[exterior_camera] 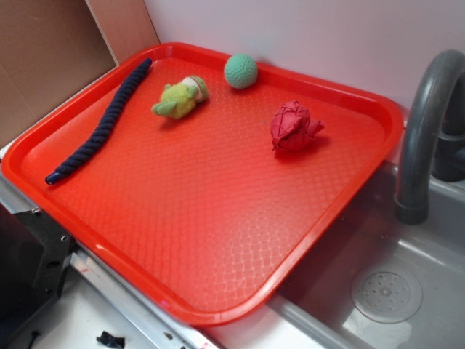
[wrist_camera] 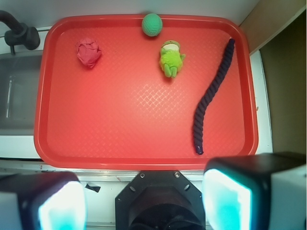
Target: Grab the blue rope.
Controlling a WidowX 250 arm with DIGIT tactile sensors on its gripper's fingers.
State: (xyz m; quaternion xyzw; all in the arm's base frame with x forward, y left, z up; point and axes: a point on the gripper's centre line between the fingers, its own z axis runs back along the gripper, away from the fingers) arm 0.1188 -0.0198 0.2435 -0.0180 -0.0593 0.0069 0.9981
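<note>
While the pincer (wrist_camera: 144, 206) hangs open above the tray's near edge, its two fingers (wrist_camera: 225, 201) spread wide apart and holding nothing, the blue rope (wrist_camera: 211, 96) lies in a gentle wave along one short side of the red tray (wrist_camera: 120, 124), running from the far corner most of the way toward the near corner. A yellow-green plush toy (wrist_camera: 171, 58) sits just beside the rope's far half, not touching it. A green ball (wrist_camera: 152, 24) rests against the tray's far rim, and a red crumpled ball (wrist_camera: 88, 51) lies toward the sink (exterior_camera: 407, 283) side, by the grey faucet (exterior_camera: 425, 131).
</note>
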